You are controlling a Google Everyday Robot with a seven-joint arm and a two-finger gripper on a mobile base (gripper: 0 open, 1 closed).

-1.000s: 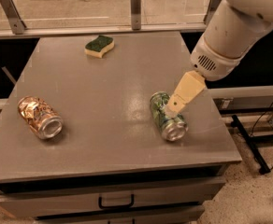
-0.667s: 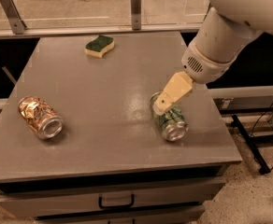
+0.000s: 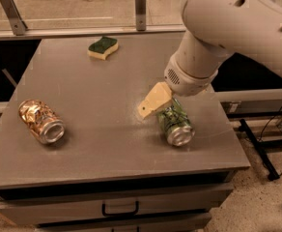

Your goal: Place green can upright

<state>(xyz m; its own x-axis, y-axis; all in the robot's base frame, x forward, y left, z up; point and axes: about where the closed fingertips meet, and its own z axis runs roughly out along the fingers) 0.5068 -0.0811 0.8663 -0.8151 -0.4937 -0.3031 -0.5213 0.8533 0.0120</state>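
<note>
Green can (image 3: 176, 123) lies on its side on the tabletop (image 3: 97, 95), close to the right edge and nearer the front right corner than the back one. One silver end faces the front edge, the body runs back and slightly left. Not upright yet, so the task's goal is not done

The gripper (image 3: 156, 102) sits right at the can's back-left end, low over the table, with the pale tip angled down and left beside the can. It overlaps the can in this view; can't tell if it's touching or just above. Also can't tell how far open the gripper is or whether it has hold of anything, since the wrist hides most of it. The arm (image 3: 218, 28) comes in from the back right corner side and covers the table there

Step in hand, my read: approach/align for the grasp, can not lifted. Next move calls for getting the gripper across the can's round body, closing firmly, lifting, rotating a quarter turn so a silver end points down, and setting it flat. Risk: the can rolls toward the right edge if nudged

Orange-gold can (image 3: 40, 121) is also on its side near the left edge, well apart. Sponge (image 3: 103, 48) is near the back edge, well apart. Neither is in the way
</note>
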